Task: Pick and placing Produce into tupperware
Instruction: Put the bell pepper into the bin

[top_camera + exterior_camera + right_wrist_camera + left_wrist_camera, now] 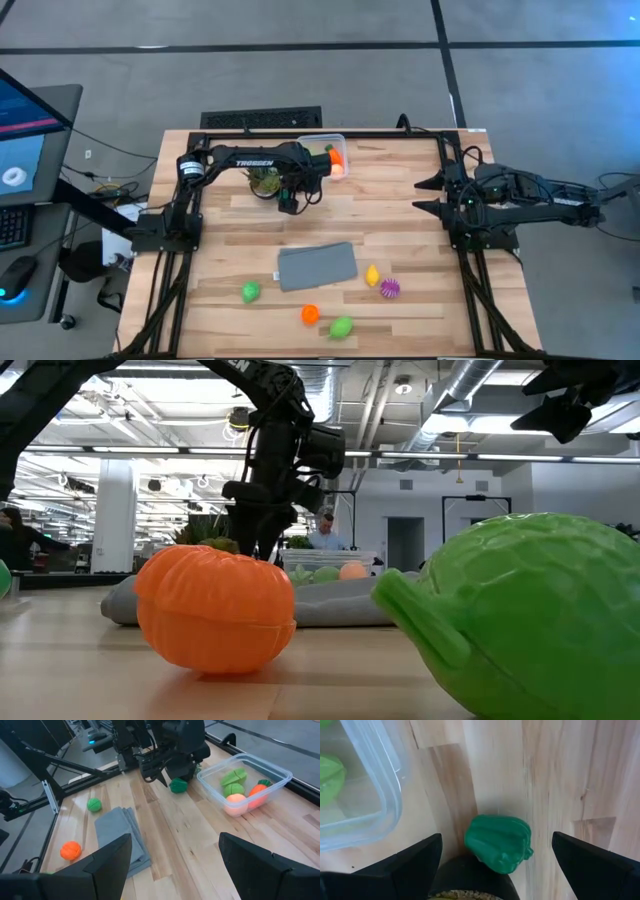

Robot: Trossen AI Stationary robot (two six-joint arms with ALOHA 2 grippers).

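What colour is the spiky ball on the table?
Purple. The spiky ball shows best in the high view, beside the small yellow fruit.

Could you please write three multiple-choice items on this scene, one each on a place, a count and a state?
1. Where does the dark green pepper lie?
A. on the grey cloth
B. on the table beside the tupperware
C. inside the tupperware

2. How many produce pieces lie near the grey cloth in the high view?
A. two
B. five
C. nine

3. How is the left gripper?
A. open above the pepper
B. shut on the pepper
C. shut on the cloth

Answers: 1 B, it lies on bare wood outside the wall; 2 B, five show; 3 A, fingers apart, nothing held.
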